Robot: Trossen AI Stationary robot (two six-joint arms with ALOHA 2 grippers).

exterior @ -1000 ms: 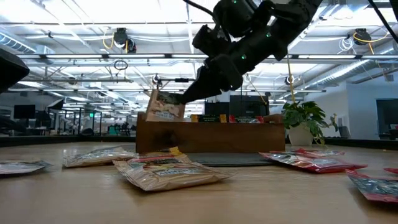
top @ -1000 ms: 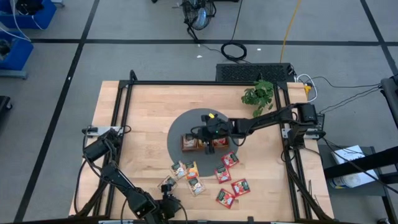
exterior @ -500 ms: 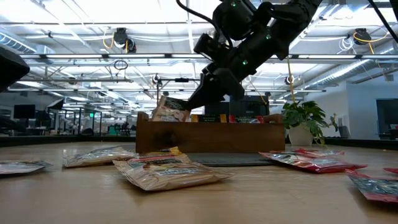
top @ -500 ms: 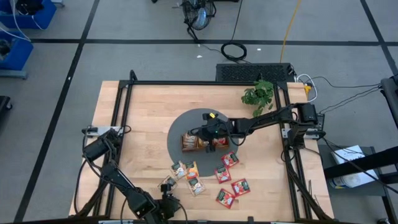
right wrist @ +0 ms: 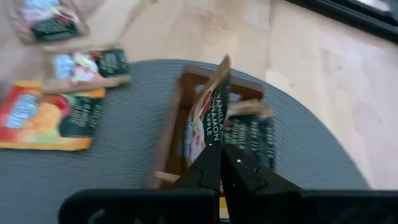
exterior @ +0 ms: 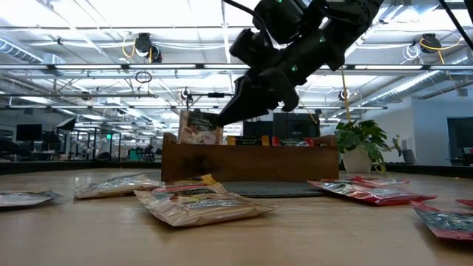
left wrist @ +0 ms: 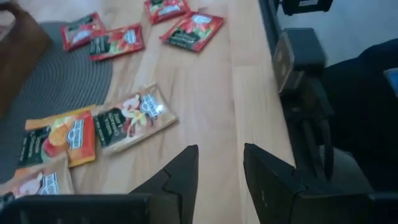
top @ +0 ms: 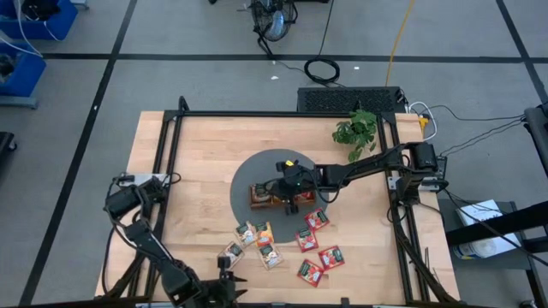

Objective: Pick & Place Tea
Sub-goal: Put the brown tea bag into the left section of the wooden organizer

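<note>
- Right gripper [right wrist: 219,149]: jaws closed on 1 tan sachet [right wrist: 210,111], pinched at its upper part and held edge-on, upright. The sachet's long axis runs straight out from the jaws.
- Position: in the low view this held sachet [exterior: 196,127] hangs directly above the end compartment of the wooden tray [exterior: 251,162], its lower edge at about rim height. In the right wrist view, the sachet's plane looks roughly in line with the compartment walls, though slightly tilted.
- Tray contents: other sachets already stand in the tray; the number cannot be told.
- Governing relation, as a judgement: the compartment lies straight below the held sachet, so the coming move is a lowering and release, not a sideways shift. A tilt could catch the sachet on the rim.
- Remaining tea: loose sachets [top: 321,257] lie flat on the desk [top: 197,162] near its front edge, red ones on the right arm's side, orange and tan ones [left wrist: 130,118] closer to the left.
- Left gripper [left wrist: 219,163]: at the front edge of the desk, jaws parted, holding nothing, the nearer arm to the tan and orange group.
</note>
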